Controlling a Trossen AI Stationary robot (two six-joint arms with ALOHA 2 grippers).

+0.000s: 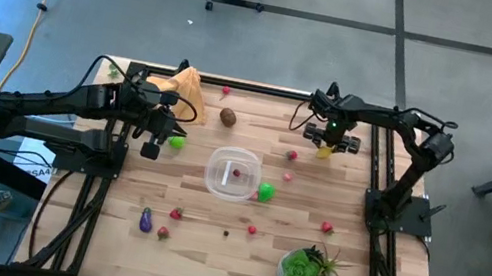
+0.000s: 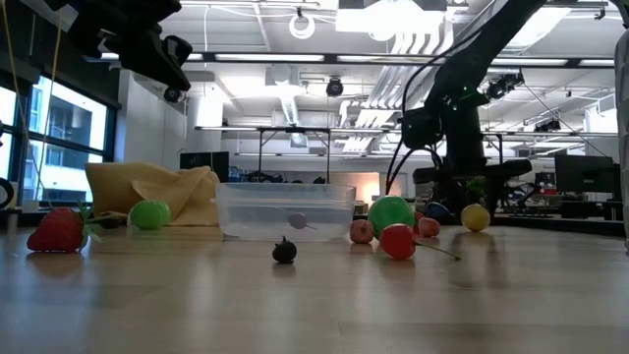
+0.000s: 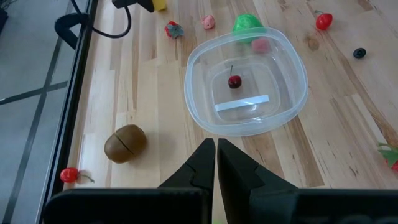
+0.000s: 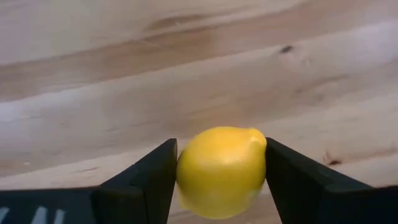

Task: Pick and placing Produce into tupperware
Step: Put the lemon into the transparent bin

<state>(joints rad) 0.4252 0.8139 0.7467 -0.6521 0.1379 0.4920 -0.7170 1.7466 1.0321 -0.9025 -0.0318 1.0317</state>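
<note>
Yellow lemon (image 4: 221, 171) between right tool (image 4: 219, 180) fingers

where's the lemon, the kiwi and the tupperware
lemon (image 4: 221, 171): right wrist view, middle of its yellow skin
kiwi (image 3: 125, 142): left wrist view, its brown top
tupperware (image 1: 214, 179): high view, its left rim

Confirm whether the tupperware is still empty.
No: the left wrist view shows one red cherry lying inside the tupperware.
</note>
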